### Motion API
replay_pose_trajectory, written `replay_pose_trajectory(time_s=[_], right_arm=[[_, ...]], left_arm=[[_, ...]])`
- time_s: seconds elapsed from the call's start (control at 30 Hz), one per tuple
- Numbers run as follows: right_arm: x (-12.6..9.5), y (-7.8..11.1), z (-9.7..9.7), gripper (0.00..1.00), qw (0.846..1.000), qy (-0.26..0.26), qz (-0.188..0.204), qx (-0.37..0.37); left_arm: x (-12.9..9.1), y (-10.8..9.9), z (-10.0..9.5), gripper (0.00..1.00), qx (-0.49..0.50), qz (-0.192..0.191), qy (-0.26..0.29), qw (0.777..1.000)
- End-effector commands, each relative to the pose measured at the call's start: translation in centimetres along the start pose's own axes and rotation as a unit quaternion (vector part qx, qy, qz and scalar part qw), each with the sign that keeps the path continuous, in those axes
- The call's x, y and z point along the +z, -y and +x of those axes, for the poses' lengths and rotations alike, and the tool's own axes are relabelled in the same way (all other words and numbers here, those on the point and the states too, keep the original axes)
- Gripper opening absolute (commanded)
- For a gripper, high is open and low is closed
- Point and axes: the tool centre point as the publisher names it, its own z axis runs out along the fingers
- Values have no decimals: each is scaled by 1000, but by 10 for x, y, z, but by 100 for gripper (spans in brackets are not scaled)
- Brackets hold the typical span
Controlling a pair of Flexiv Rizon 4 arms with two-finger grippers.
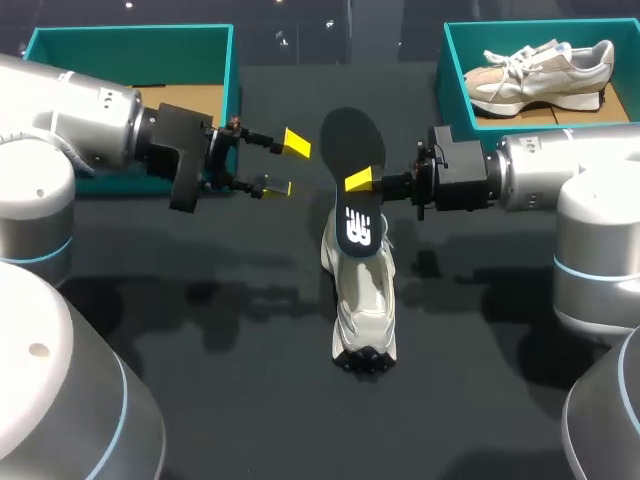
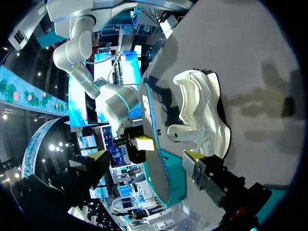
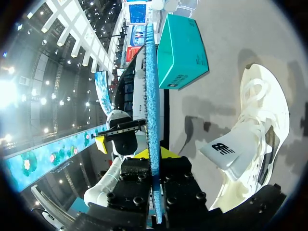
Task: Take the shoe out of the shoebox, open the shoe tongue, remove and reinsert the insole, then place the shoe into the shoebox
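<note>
Head view: right arm's fingers [image 1: 358, 180] clamp the dark insole [image 1: 352, 150] by its edge and hold it flat over the white shoe [image 1: 364, 300], which lies mid-counter [image 1: 200, 330]. Left arm's fingers [image 1: 297, 143] are spread wide and empty, just left of the insole, apart from it.

Two pale shoes are showing, one shoe [image 1: 365, 300] on the desk [image 1: 200, 320] and the other shoe [image 1: 540, 70] inside a box, alongside two teal shoeboxes, the left shoebox [image 1: 130, 32] and the right shoebox [image 1: 448, 70], a single dark insole [image 1: 352, 150] and two robot arms, the left arm [image 1: 90, 125] and the right arm [image 1: 550, 170].
</note>
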Motion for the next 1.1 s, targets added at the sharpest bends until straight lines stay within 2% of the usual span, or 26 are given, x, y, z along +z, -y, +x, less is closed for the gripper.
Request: replay_pose_trajectory(time_s=[0.03, 0.23, 0.5, 1.1], right_arm=[[2, 0, 0, 0, 1000, 1, -1, 0], [2, 0, 0, 0, 1000, 1, -1, 0], [2, 0, 0, 0, 1000, 1, -1, 0], [2, 0, 0, 0, 1000, 1, -1, 0]], left_arm=[[-13, -11, -7, 100, -6, 16, -32, 999], [-25, -28, -20, 100, -19, 28, -82, 996], [-32, -54, -35, 100, -44, 42, -197, 979], [-12, -86, -56, 100, -36, 72, -353, 932]])
